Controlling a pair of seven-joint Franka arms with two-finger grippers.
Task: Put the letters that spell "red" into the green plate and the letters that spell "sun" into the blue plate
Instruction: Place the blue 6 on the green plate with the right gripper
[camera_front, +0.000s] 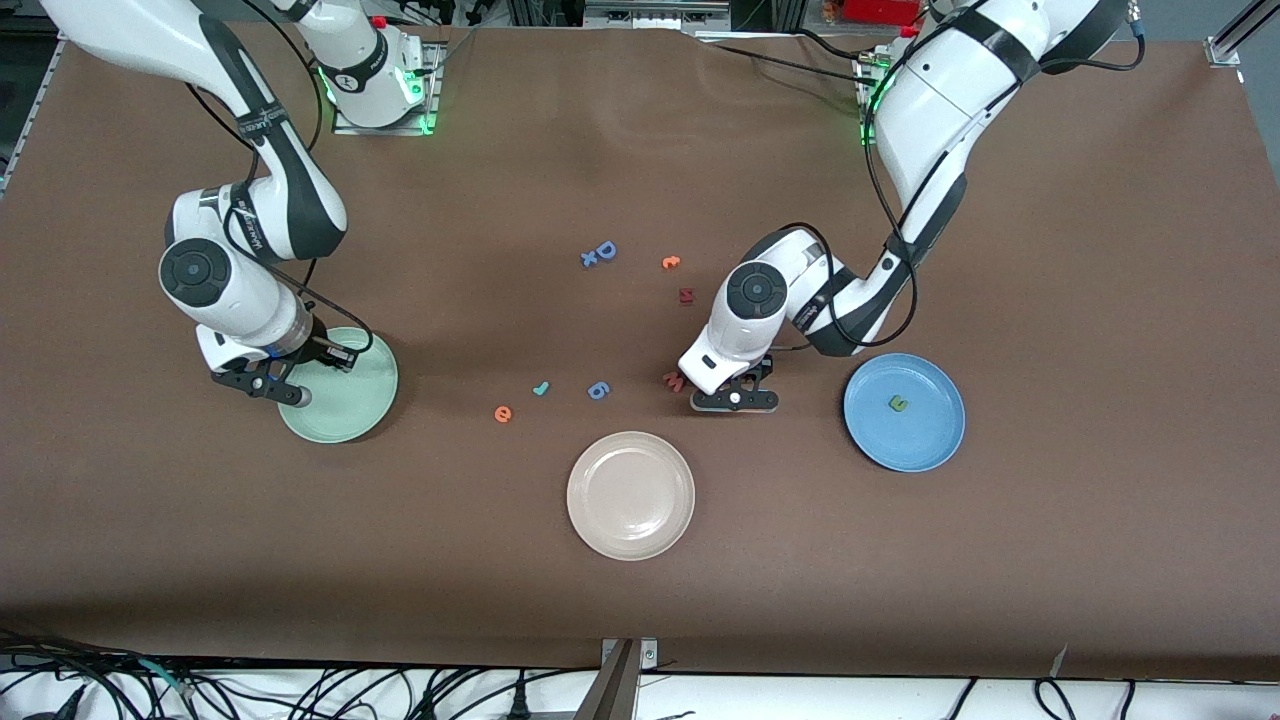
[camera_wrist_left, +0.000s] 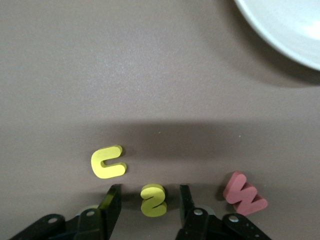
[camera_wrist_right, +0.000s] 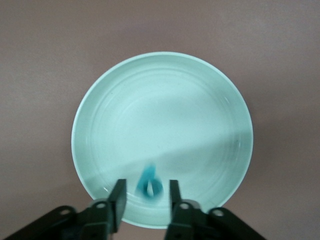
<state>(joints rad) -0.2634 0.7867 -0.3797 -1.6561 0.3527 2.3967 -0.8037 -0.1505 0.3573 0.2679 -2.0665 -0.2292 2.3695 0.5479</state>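
Lying flat on the worktop, the yellow "s" sits squarely between the fingers of the left pincer. The fingers stand well apart, with a gap on each side. Its long axis seems to run along the fingers, so a straight closing should take it. The yellow "u" lies just outside one finger and the pink "w" outside the other. The front view hides both yellow letters under that hand.

The right pincer hangs over the green plate, slightly parted around a blurred teal letter.

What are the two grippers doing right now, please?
Left gripper: open, fingers either side of the yellow "s" on the table.
Right gripper: open over the green plate, teal letter between its fingers.
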